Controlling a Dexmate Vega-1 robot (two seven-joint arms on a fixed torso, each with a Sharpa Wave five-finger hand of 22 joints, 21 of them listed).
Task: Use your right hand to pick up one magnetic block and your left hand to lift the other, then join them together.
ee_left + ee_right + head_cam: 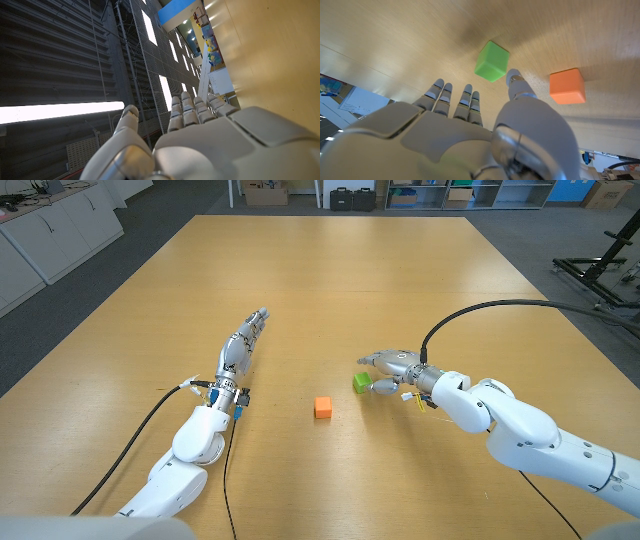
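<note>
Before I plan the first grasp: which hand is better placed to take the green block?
Right. The right hand is open beside the green block; the left hand is farther off, beyond the orange block.

Left hand [243, 346] extended, fingers straight; right hand [392, 367] open, fingers spread.

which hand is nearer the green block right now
Right. The right hand is right beside the green block, fingers open around it but not gripping. The left hand is far off, beyond the orange block.
</note>
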